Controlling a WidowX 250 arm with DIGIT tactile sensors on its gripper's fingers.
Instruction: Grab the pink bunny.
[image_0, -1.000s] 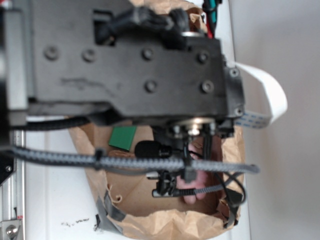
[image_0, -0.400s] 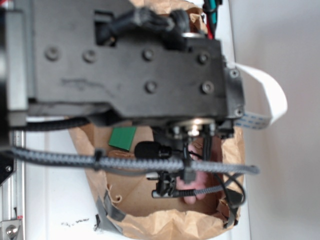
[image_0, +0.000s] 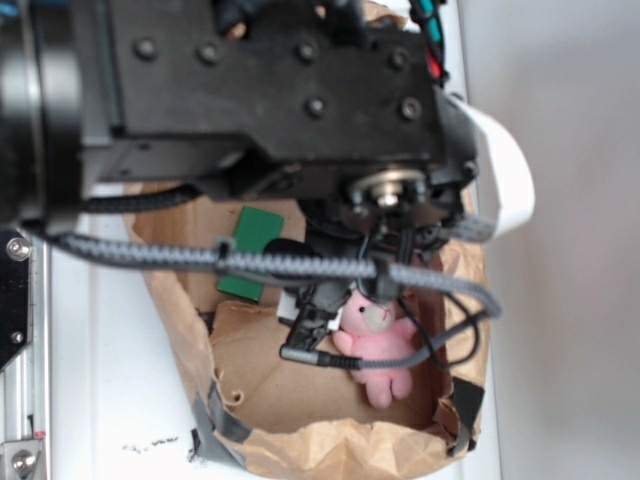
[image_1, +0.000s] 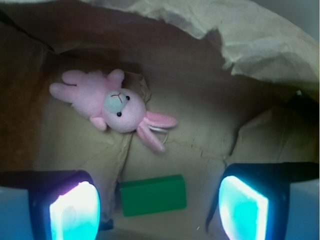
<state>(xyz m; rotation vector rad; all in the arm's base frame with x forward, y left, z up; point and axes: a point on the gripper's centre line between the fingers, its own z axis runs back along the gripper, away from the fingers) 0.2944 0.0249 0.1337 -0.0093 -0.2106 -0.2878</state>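
Observation:
The pink bunny (image_1: 107, 102) lies flat on the brown paper floor, ears pointing toward my gripper, at the upper left of the wrist view. In the exterior view the pink bunny (image_0: 377, 342) rests near the bag's right wall, partly crossed by cables. My gripper (image_1: 159, 210) is open, and its two lit fingertips (image_1: 75, 210) frame the bottom of the wrist view. Nothing is held between them. A green block (image_1: 153, 195) lies on the floor between and beyond the fingers. The gripper (image_0: 312, 312) hangs left of the bunny, mostly hidden by the arm.
A crumpled brown paper bag (image_0: 330, 452) walls in the floor on all sides. The green block (image_0: 255, 250) sits at the back left of it. The black arm body (image_0: 260, 90) and a grey braided cable (image_0: 300, 268) cover the upper scene. A metal rail (image_0: 20, 400) runs along the left.
The arm has shifted up and back in the exterior view. The gripper parts that covered the bunny have moved off it, so its head and body now show.

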